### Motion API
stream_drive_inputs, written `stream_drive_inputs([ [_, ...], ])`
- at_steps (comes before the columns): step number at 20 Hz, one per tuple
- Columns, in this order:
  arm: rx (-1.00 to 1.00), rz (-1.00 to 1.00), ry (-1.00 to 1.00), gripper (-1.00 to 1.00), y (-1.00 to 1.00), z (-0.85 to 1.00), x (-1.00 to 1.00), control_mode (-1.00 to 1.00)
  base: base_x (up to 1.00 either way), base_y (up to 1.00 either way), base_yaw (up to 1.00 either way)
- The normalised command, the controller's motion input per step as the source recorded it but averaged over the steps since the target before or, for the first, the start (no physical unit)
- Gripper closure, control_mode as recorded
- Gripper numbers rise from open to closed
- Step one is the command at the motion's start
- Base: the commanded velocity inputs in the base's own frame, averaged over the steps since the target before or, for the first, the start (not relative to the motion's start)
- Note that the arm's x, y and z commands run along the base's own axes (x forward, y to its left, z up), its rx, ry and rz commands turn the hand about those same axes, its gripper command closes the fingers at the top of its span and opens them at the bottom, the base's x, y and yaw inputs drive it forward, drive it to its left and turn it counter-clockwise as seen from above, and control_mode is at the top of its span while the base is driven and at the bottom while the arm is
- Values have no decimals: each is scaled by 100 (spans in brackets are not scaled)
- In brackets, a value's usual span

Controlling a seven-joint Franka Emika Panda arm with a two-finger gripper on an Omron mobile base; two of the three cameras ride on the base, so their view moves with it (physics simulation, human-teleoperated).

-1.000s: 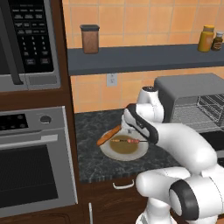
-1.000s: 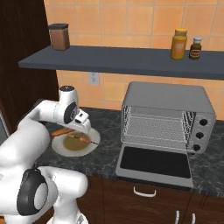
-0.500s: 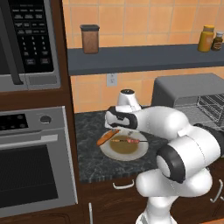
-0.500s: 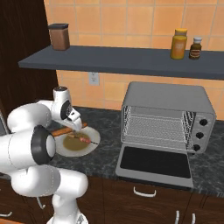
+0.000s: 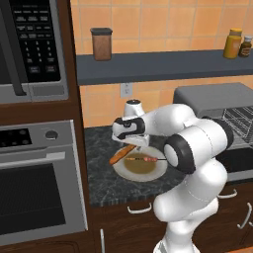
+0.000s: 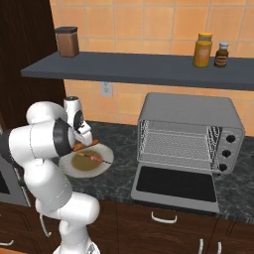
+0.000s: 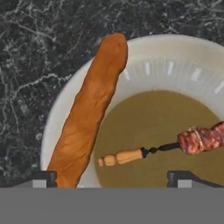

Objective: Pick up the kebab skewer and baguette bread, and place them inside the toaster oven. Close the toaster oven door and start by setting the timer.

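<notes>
While the gripper (image 7: 112, 177) hangs just above the plate (image 7: 175, 52) with its jaws spread wide and nothing between them, both foods lie untouched on it. The baguette bread (image 7: 89, 113) rests along the plate's rim, one end poking over the edge onto the dark stone counter (image 7: 39, 48). The kebab skewer (image 7: 166, 146) lies across the plate's brown middle, its wooden handle pointing toward the loaf and the meat toward the opposite rim. The two are near each other but apart, so either could be taken singly. The hand seems set for a downward grasp, with the loaf under one finger and the skewer's handle nearer the middle of the gap; which it means to take I cannot tell.

The toaster oven (image 6: 191, 134) stands further along the counter, its door (image 6: 173, 183) dropped flat and the wire rack (image 6: 178, 144) bare, ready for loading. Nothing stands on the counter between plate and oven. Jars on the shelf (image 6: 139, 69) sit well above the path.
</notes>
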Motion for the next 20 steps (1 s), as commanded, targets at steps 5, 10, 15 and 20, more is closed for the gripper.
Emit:
stream_drive_inputs([
  [5,0,-13,1,-100,15,-27,40,-100,0,0,0],
  [10,0,-6,7,-100,2,-14,14,-100,0,0,0],
  [15,0,-3,1,-100,0,-29,0,-100,0,0,0],
  [20,0,-4,0,-100,3,-30,1,-100,0,0,0],
])
